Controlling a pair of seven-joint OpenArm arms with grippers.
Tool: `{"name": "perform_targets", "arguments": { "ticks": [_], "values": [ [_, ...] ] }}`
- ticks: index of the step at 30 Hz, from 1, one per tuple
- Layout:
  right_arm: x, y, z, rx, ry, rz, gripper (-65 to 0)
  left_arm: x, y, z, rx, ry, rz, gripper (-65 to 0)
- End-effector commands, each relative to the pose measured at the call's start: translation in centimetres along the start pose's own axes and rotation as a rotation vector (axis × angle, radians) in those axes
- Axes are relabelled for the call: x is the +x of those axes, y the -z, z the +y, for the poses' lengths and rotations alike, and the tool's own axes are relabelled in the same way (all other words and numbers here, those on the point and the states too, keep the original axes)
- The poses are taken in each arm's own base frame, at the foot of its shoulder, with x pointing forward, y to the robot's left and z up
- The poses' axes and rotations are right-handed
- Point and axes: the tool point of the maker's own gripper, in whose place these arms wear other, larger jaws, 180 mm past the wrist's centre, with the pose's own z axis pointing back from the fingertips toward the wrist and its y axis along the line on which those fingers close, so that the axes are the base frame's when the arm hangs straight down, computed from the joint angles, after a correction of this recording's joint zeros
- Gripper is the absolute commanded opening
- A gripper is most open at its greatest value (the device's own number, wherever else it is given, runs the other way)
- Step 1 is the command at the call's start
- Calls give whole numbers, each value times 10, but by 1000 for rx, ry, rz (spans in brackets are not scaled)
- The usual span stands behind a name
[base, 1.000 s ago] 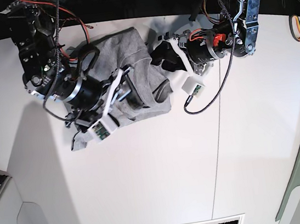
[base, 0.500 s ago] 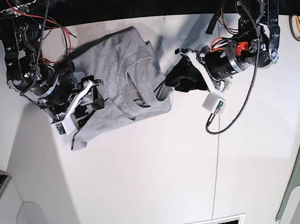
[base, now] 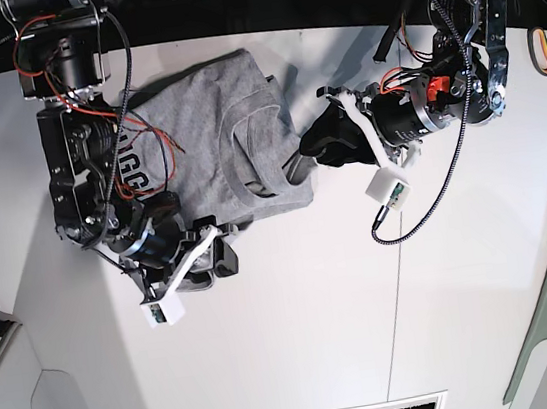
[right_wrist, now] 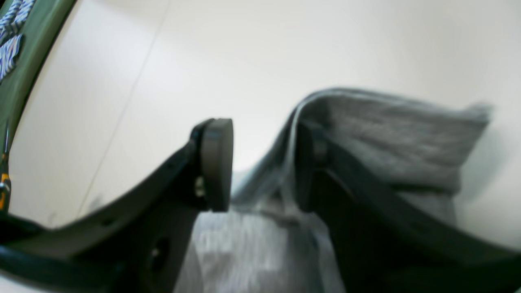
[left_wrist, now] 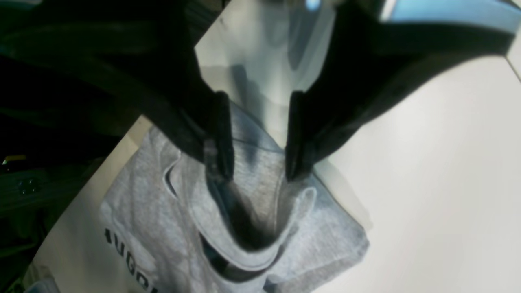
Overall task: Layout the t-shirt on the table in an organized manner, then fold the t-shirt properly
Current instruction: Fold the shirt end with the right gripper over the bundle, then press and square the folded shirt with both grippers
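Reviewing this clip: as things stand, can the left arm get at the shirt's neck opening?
Probably yes. The left gripper hangs open right over the t-shirt collar, fingers either side of a raised fold, nothing between them.

Robotics lab: bare-wired arms (base: 85,149), white table (base: 299,322)

crumpled t-shirt (base: 209,137), table (base: 300,332), two arms

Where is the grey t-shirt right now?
In the base view, the t-shirt lies crumpled on the white table, toward the far edge, between the two grippers.
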Motion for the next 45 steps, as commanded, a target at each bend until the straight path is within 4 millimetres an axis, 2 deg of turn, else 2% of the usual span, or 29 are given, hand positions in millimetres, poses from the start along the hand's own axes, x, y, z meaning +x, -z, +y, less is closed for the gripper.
{"name": "perform_targets", "arguments": {
  "ticks": [1,5,8,14,15,18,19,22,25,29,33,36,38,40,45],
  "values": [
    [25,4,8,23,-27,-52,-415,14,-3,-2,-15,21,-47,-427],
    [35,16,16,36,-81,-23,-415,12,-3,-1,-9,24,-40,-427],
    [35,16,18,39,-86,-25,-415,12,-3,-1,-9,24,-40,-427],
    [32,10,2,7,-89,-9,-423,13,-6,-16,-98,19,-43,-427],
    [32,9,-1,-3,-94,-8,-456,13,-7,-19,-120,4,-44,-427],
    [36,6,-14,-47,-124,-22,-625,14,-13,-24,-162,-18,-40,-428],
    [38,5,-17,-58,-134,-33,-650,14,-14,-25,-172,-21,-36,-429],
    [43,4,-26,-97,-183,-59,-650,16,-15,-35,-218,-45,-46,-491],
    [43,8,-35,-135,-225,-56,-650,15,-7,-50,-258,-40,-44,-552],
    [40,28,-42,-95,-244,-24,-650,-2,17,-82,-303,41,22,-641],
    [36,45,-47,-54,-225,39,-650,-13,35,-127,-398,97,47,-650],
    [28,49,-56,-70,-227,86,-650,-22,48,-143,-422,111,63,-650],
    [23,47,-58,-65,-229,96,-650,-38,60,-141,-405,111,115,-650],
    [15,43,-65,-71,-230,113,-650,-48,70,-131,-382,97,157,-650],
    [-16,26,-94,-105,-193,170,-650,-53,90,-90,-322,53,218,-650]
  ]
}}
